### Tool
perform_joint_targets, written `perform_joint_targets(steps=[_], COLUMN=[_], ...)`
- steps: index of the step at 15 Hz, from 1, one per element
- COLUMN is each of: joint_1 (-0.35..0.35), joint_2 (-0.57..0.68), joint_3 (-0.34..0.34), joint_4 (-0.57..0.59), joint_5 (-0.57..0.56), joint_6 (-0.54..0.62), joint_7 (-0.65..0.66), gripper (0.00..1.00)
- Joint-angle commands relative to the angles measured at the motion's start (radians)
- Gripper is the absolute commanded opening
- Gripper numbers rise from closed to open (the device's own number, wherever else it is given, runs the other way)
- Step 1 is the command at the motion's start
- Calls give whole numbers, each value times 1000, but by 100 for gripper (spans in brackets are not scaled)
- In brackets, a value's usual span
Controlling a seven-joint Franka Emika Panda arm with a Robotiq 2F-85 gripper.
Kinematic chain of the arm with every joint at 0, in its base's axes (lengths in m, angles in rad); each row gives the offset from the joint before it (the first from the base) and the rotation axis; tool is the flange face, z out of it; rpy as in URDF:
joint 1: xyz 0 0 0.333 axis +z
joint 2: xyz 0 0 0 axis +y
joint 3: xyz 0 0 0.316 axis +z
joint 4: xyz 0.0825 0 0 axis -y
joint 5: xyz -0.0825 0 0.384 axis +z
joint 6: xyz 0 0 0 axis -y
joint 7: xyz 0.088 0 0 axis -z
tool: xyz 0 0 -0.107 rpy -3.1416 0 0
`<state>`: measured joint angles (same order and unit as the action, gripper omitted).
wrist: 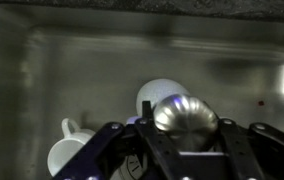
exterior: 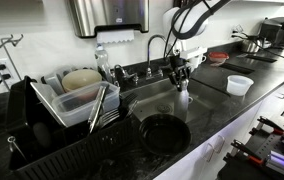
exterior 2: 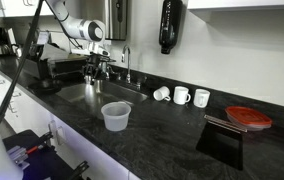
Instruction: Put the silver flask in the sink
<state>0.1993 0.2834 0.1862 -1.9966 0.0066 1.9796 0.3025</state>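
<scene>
- the silver flask (wrist: 186, 115) — glossy silver-grey with pale highlights, low centre of the wrist view.
- the sink (wrist: 72, 55) — plain brushed steel grey, darker toward the upper edge.
- a mug (wrist: 66, 152), lower left of the wrist view: plain white.
- three mugs (exterior 2: 182, 96), right of centre in an exterior view: white, no pattern.
- the countertop (exterior 2: 162, 145): black with faint grey mottling.
- a plastic tub (exterior 2: 116, 116), mid-frame: translucent, milky white.
- a round lid (exterior 2: 248, 117), at the right: red.
- the dish rack (exterior: 42, 150), lower left: black.
- the gripper (exterior: 179, 72): black, on a white arm (exterior 2: 82, 30).
</scene>
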Motion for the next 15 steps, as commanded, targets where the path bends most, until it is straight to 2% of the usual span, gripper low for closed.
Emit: perform_joint_targets(steps=[1, 9, 11, 13, 14, 15], joint_1=[16, 16, 14, 12, 11, 9], joint_2=[18, 35, 39, 40, 40, 39], joint_3=[-25, -43, -46, -49, -51, -53], joint_4=[43, 52, 54, 55, 55, 54], joint_5=[-19, -66, -66, -66, -65, -60], joint_6=[-22, -28, -29, -27, -27, -29], joint_7=[7, -2, -2, -3, -3, -4], gripper=[23, 23, 47, 44, 52, 73])
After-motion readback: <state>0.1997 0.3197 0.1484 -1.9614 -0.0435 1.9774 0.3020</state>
